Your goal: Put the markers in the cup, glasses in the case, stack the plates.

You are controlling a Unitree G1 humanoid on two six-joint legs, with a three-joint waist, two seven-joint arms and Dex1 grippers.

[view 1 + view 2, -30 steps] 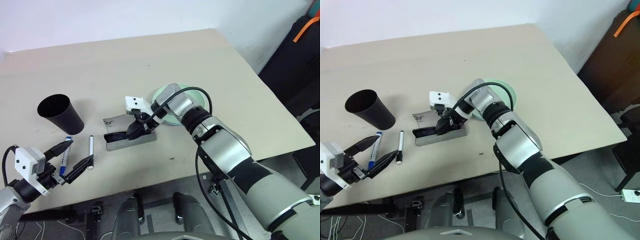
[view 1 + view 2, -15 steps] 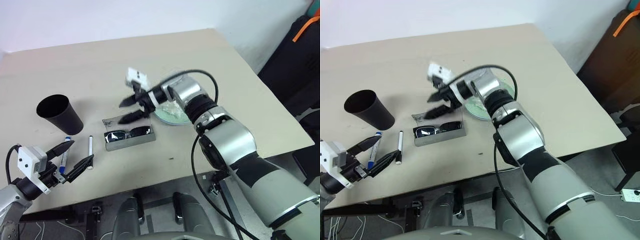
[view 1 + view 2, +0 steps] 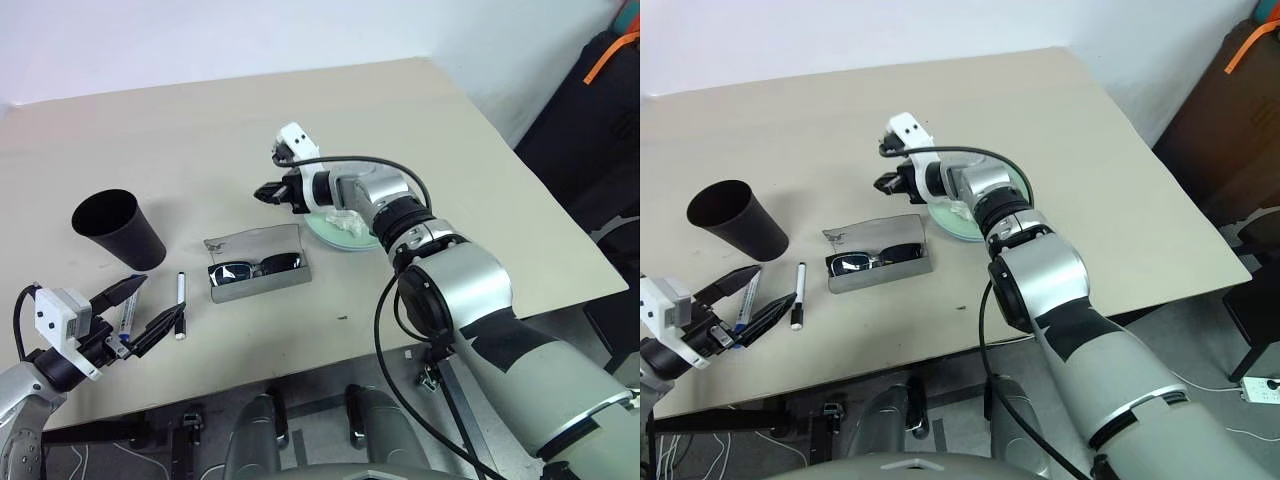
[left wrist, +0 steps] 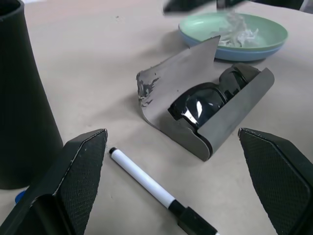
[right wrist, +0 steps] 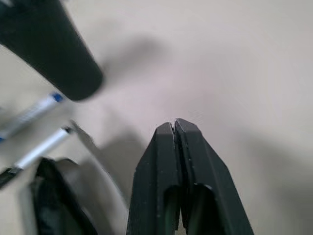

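While the sunglasses [image 3: 256,268] lie inside the open grey case [image 3: 262,283], the right gripper [image 3: 270,191] hovers above the table beyond it, fingers pressed together and empty. Near the table's front edge, the left gripper [image 3: 147,308] is spread wide around the blue-capped marker [image 3: 744,297], the black-capped marker [image 3: 181,304] just beside it and the black cup [image 3: 119,227] close behind.

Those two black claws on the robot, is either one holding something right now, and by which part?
Nothing is held. The right gripper is shut on nothing above the table; the left gripper is open by the markers.
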